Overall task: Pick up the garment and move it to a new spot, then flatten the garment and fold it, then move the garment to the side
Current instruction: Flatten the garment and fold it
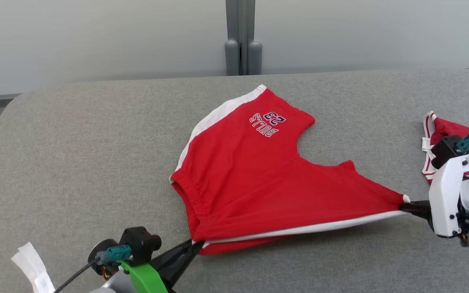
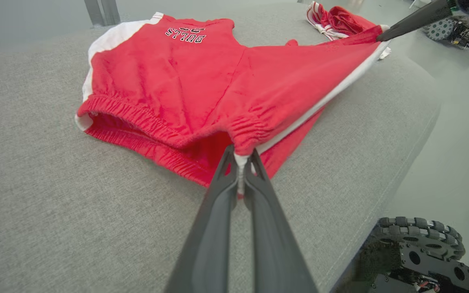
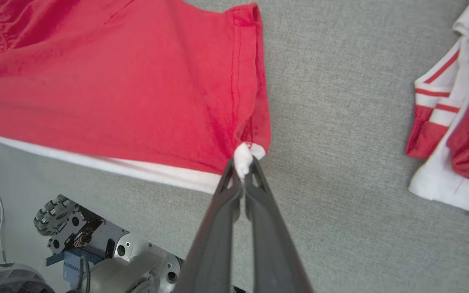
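**Item under task:** red shorts, lying on the grey counter, centre to right in the head view, print side up, with the lettering on the far leg.

**Left end effector**: pressed together, pinching the waistband corner at the white stripe.

**Right end effector**: pressed together, pinching the hem corner of the near leg at the same stripe.

The striped side seam is drawn taut between the two grips and appears lifted slightly off the counter. The rest of the cloth rests on it.

**Condition:** the far leg lies fairly flat. The waistband is bunched and gapes open. The near leg is pulled to a point, with creases running toward the right grip.

**Second garment**: red and white, crumpled near the right edge, apart from the shorts.

**Assessment:** the relocation appears done or nearly so. The flattening step appears to be in hand and is incomplete. No fold is visible. Remaining work is to lay the near edge down smooth, fold, then move the shorts aside
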